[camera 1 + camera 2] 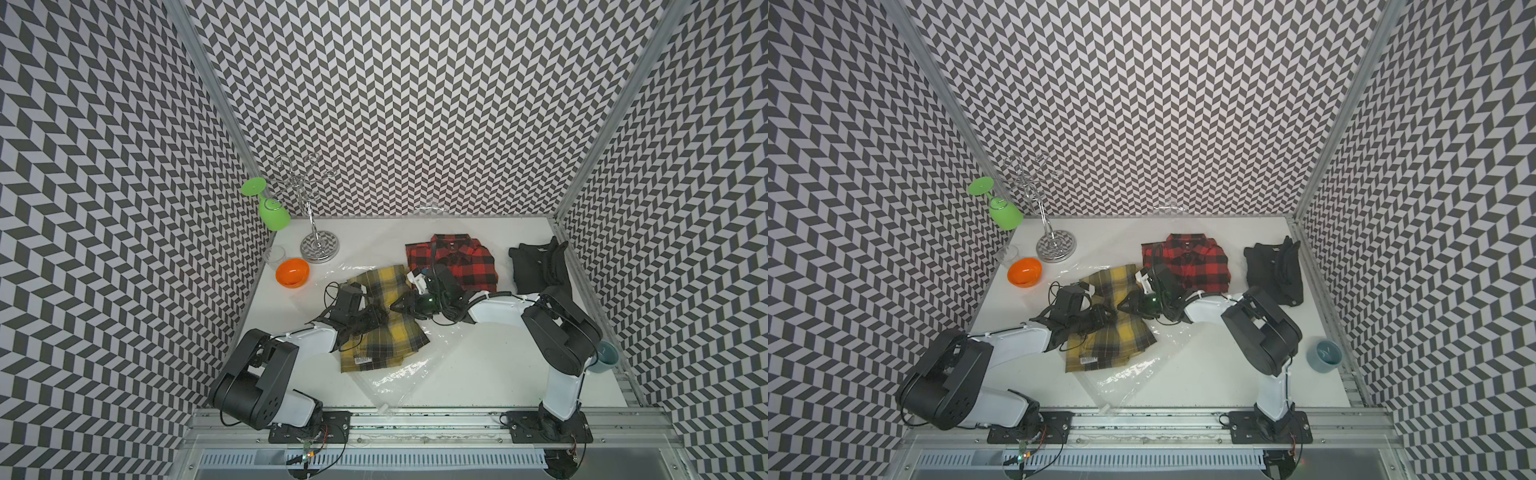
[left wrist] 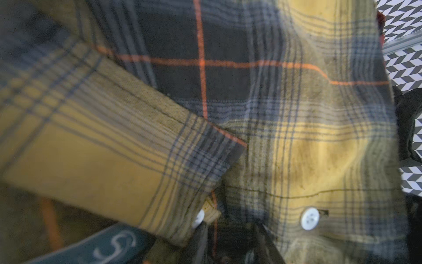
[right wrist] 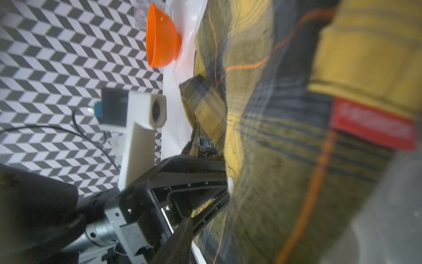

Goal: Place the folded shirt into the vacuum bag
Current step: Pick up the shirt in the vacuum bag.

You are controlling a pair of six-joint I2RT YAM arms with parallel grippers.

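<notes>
Top views both show the yellow plaid shirt (image 1: 386,345) (image 1: 1108,340) near the middle of the white table (image 1: 478,365). It is a little rumpled, and its label is at the end toward the arm bases.

The vacuum bag (image 1: 399,376) is a clear crinkly sheet that lies flat on the table directly at this shirt. Its plastic comes out from the shirt's edge toward the arm bases and reaches the front rail of the table. Whether the shirt lies on the bag or partly inside it, I cannot tell.

The left gripper (image 1: 376,318) is on the shirt from the left arm's side. The right wrist view shows its jaws standing apart at the plaid cloth. In the left wrist view the cloth fills nearly the whole picture.

The right gripper (image 1: 397,306) is at the opposite edge of the shirt, touching it or almost touching it. How wide its jaws stand, and whether they hold cloth, I cannot tell.

Beyond the yellow shirt, toward the back wall, lies a red plaid shirt (image 1: 453,262). Farther on the right arm's side is a black garment (image 1: 536,266). An orange bowl (image 1: 292,272) stands near the yellow shirt on the left arm's side.
</notes>
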